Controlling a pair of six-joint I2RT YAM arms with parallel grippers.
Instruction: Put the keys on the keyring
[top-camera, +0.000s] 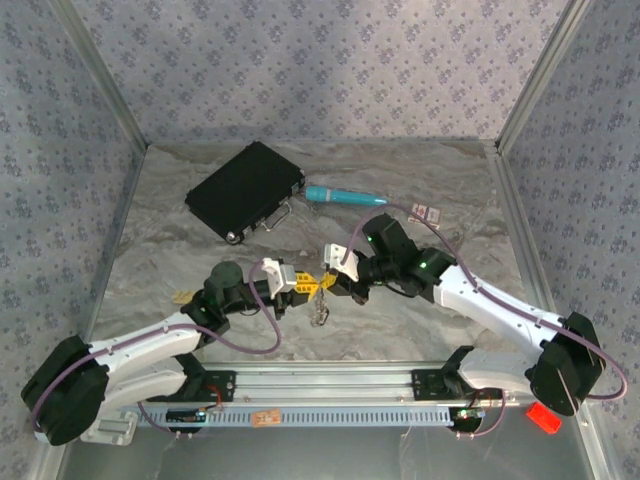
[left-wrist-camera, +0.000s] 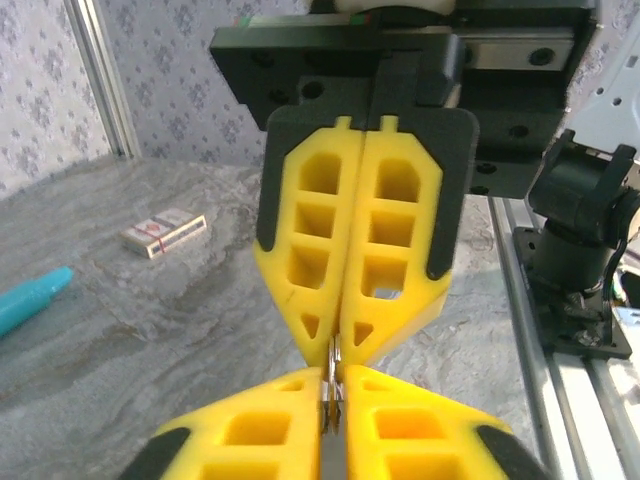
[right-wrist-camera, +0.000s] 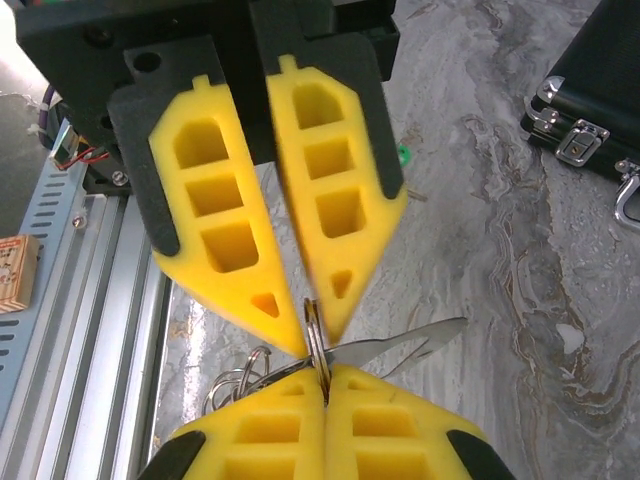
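The keyring (right-wrist-camera: 316, 335) stands edge-on between both grippers, above the table's front middle. My right gripper (right-wrist-camera: 325, 385) is shut on its lower rim. My left gripper (right-wrist-camera: 318, 338) faces it from above in the right wrist view, its yellow fingers (right-wrist-camera: 215, 235) slightly parted around the ring's top. A silvery key blade (right-wrist-camera: 420, 345) sticks out to the right of the ring, and small chain loops (right-wrist-camera: 232, 378) hang on the left. In the top view the two grippers (top-camera: 312, 287) (top-camera: 329, 281) meet tip to tip, with the chain (top-camera: 320, 315) dangling below. A small brassy piece (top-camera: 182, 297) lies at the left.
A black case (top-camera: 245, 190) lies at the back left, with a teal pen (top-camera: 340, 195) beside it. A small card box (top-camera: 427, 212) lies at the back right. The aluminium rail (top-camera: 330, 385) runs along the front edge. A tiny green item (right-wrist-camera: 403, 153) rests on the marble.
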